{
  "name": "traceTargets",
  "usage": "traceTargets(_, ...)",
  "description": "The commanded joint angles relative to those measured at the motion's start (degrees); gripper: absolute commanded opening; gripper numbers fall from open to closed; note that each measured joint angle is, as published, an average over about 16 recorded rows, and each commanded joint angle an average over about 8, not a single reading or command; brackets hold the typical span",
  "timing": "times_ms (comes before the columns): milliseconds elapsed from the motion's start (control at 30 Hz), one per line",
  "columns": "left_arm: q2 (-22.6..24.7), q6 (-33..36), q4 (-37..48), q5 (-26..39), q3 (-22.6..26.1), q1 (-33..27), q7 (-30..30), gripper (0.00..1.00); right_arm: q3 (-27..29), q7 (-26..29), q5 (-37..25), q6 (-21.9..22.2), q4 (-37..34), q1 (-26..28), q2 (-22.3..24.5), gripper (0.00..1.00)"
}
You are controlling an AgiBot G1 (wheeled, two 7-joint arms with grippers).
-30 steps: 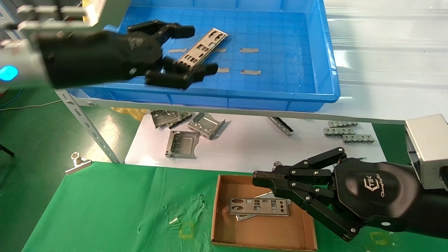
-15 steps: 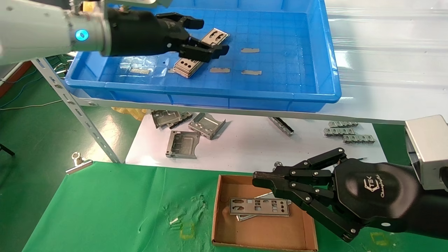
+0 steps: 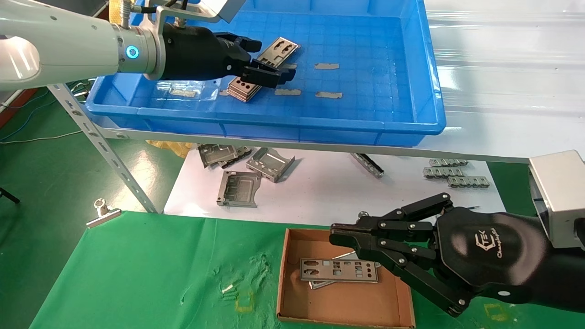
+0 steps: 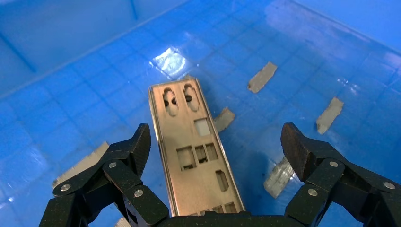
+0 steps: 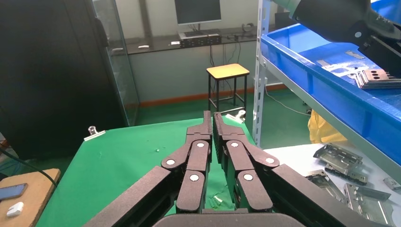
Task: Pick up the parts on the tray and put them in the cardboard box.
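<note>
1. The left gripper (image 4: 215, 142) is held over the large bright blue plastic tray (image 3: 283, 123) with its jaws spread wide, nothing between them.
2. The thin grey punched metal plate (image 4: 194, 146) lies on top of a stack of similar plates in the tray, directly under the gap, its long axis running away from the wrist, parallel to the fingers (image 4: 125, 158), so the narrow width would be spanned on closing.
3. The right gripper (image 3: 333, 237) is parked beside the small brown cardboard box (image 3: 292, 310), jaws pressed together, far from the tray; two similar plates (image 3: 338, 270) lie inside the box.
</note>
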Motion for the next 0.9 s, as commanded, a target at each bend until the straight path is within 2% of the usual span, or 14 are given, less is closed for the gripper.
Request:
traceTargets(33, 0.15, -0.45, 0.17, 0.02, 0.17, 0.02, 0.01, 0.86, 0.00, 0.00, 0.00, 0.00, 0.00, 0.00, 0.00, 1.00)
traceTargets(233, 0.29, -2.28, -0.51, -0.25, 0.72, 0.64, -0.19, 0.12, 0.00, 0.00, 0.00, 0.00, 0.00, 0.00, 0.00, 1.00)
traceTargets(267, 0.30, -2.44, -0.61, -0.37, 0.79, 0.73, -0.35, 0.04, 0.00, 0.00, 0.00, 0.00, 0.00, 0.00, 0.00, 1.00)
traceTargets(300, 0.31, -2.60, -0.70, -0.49, 0.86, 0.81, -0.52, 0.00, 0.00, 0.00, 0.00, 0.00, 0.00, 0.00, 0.00, 1.00)
traceTargets(900, 0.33, -5.07, -2.24, -1.95, 3.00, 1.61, -2.36, 0.00, 0.00, 0.00, 0.00, 0.00, 0.00, 0.00, 0.00, 1.00)
